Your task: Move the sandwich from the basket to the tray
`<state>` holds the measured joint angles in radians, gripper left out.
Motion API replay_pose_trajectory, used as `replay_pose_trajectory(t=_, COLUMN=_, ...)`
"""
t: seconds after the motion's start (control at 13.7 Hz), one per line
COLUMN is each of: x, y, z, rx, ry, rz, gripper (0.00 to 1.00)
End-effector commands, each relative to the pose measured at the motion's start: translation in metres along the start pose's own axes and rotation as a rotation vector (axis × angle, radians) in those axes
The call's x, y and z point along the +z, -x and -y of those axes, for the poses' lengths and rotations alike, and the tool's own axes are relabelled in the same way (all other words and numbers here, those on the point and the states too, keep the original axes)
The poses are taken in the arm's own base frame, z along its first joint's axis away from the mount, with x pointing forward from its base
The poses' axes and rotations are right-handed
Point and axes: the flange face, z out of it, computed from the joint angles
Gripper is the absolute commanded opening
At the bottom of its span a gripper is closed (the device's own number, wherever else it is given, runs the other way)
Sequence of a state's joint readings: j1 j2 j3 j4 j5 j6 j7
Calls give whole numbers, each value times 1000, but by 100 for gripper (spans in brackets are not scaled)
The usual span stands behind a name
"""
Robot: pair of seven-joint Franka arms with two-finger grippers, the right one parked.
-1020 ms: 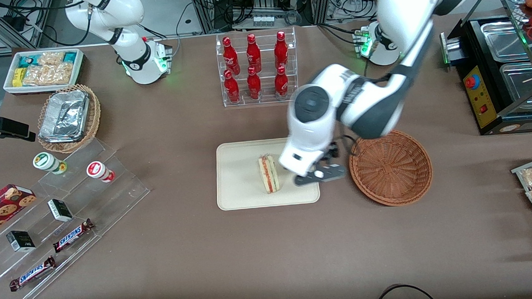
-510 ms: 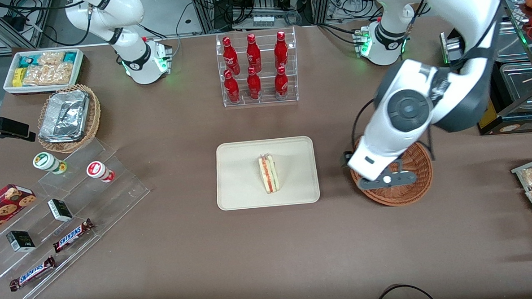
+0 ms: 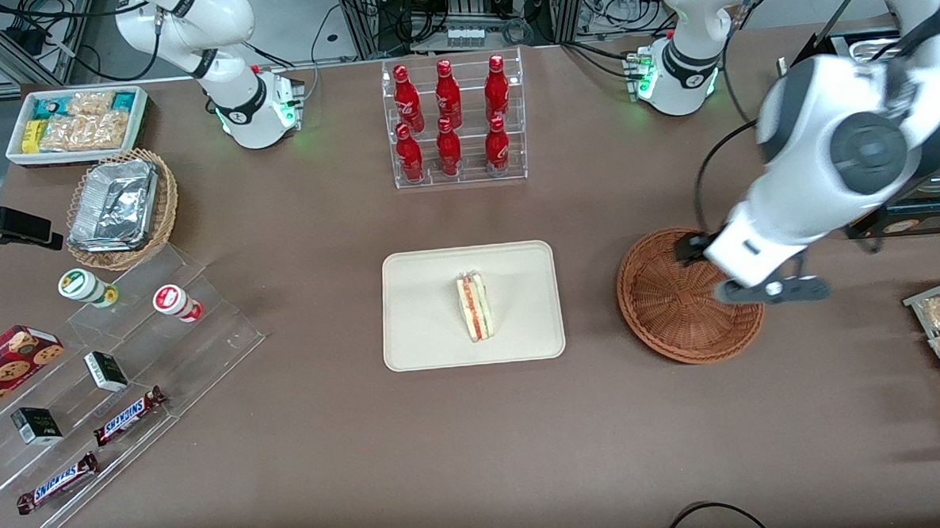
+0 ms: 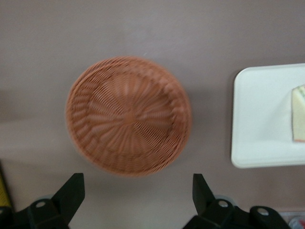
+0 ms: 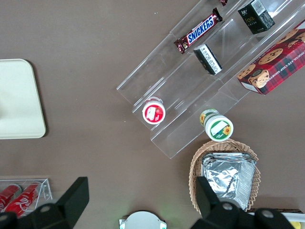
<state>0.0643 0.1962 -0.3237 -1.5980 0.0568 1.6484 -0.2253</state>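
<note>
My pincer (image 3: 771, 289) hangs above the surface (image 3: 326, 429), over the rim of the basket (image 3: 682, 302) on the side toward my own end of the surface. Its two fingers (image 4: 71, 191) are spread wide apart and grasp nothing. From my wrist I look straight down into the basket (image 4: 127, 116), and its woven bowl holds nothing.

The sandwich (image 3: 476, 306) is well apart from my pincer. It stands on edge near the middle of the tray (image 3: 418, 338), its red-orange and green filling layers facing up. The tray lies flat on the surface beside the basket, toward the parked arm's end, with a strip of bare surface between the two. In my wrist view only one end of the tray (image 4: 262, 119) shows, with a corner of the sandwich (image 4: 299, 113) on it.
</note>
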Motion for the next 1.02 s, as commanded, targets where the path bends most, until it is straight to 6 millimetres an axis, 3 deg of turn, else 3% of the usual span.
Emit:
replay_pose_trajectory(t=0.0, x=-33, y=37, z=28, rx=50, ry=-6, rz=23, gripper=100)
replay_pose_trajectory(t=0.22, x=-55, y=55, z=56, rx=33, ry=-11, rz=34, gripper=100)
replay_pose_trajectory(t=0.73, x=-81, y=81, z=123, rx=-33, ry=48, rz=80, gripper=100)
replay_pose_trajectory(t=0.95, x=-87, y=86, z=137, rx=-59, ry=53, rz=59, gripper=100)
